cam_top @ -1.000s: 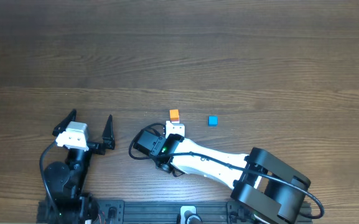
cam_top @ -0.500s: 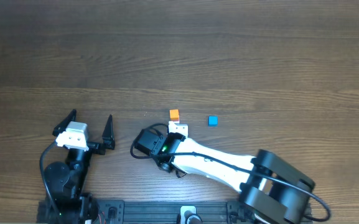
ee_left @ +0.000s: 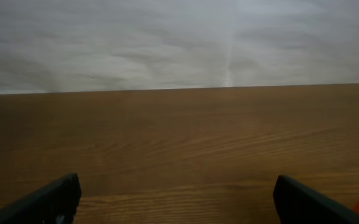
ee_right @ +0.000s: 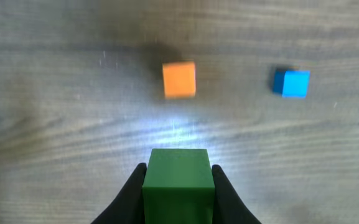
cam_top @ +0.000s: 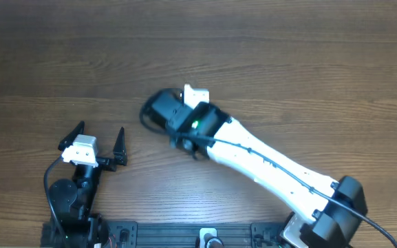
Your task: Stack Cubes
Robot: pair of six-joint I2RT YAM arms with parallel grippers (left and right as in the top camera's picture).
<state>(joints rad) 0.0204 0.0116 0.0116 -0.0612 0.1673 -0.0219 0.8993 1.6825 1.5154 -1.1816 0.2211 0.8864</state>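
Green cube (ee_right: 178, 176) held, orange cube (ee_right: 179, 79) straight ahead
We find the right jaws clamped on the green cube; the left jaws stand wide, farther off

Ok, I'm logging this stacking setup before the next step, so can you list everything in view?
green cube: one, green, held in the right gripper above the table.
orange cube: one, orange, lying on the table by itself.
blue cube: one, blue, on the table, apart from the orange cube.
table: one, brown wood, under everything.
wall: one, pale, beyond the table's far edge.
left gripper: one, black fingers, open, holding nothing, near its own base.
right gripper: one, black fingers, shut on the green cube.
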